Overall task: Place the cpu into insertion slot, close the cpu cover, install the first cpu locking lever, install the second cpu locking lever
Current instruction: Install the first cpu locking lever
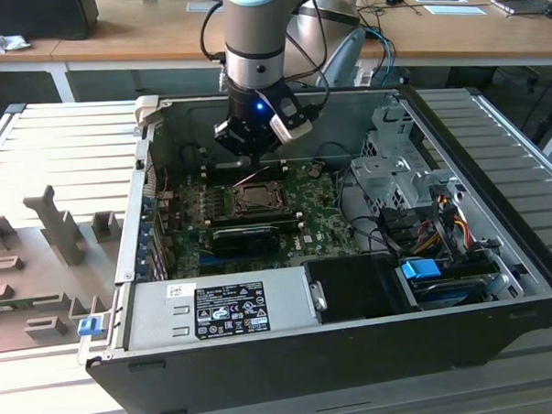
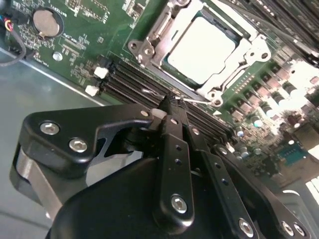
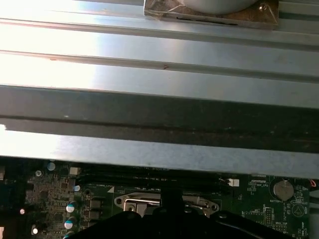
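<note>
Second wrist view: silver-grey cpu (image 2: 201,49) under cover (image 2: 249,50)

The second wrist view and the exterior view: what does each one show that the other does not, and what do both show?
The second wrist view alone shows close up the cpu seated in the insertion slot with the cpu cover down around it, and a coin battery. The exterior view alone shows the whole computer case, its power supply and the drive cage. Both show the gripper near the socket on the green motherboard.
</note>
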Controlling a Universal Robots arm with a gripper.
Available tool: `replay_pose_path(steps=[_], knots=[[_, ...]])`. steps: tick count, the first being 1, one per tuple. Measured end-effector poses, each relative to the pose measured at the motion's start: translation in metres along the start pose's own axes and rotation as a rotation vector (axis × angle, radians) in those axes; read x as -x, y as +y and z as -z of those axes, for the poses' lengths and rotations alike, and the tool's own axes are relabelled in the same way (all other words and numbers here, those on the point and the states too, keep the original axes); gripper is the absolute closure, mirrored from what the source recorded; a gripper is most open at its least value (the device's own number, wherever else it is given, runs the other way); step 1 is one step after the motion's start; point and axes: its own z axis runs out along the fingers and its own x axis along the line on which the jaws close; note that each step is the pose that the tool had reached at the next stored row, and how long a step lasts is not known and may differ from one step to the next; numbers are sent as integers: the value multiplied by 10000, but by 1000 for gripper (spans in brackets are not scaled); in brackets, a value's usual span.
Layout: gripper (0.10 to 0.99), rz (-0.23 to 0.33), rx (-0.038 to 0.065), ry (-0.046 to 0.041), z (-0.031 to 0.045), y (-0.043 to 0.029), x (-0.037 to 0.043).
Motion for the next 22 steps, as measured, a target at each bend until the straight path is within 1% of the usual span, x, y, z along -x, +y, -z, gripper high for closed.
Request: replay_pose_path(steps=[4, 13, 22], knots=[[980, 0, 1, -1, -29, 1, 30], [980, 0, 1, -1, -71, 25, 54], [980, -1, 1, 0, -161, 25, 100]])
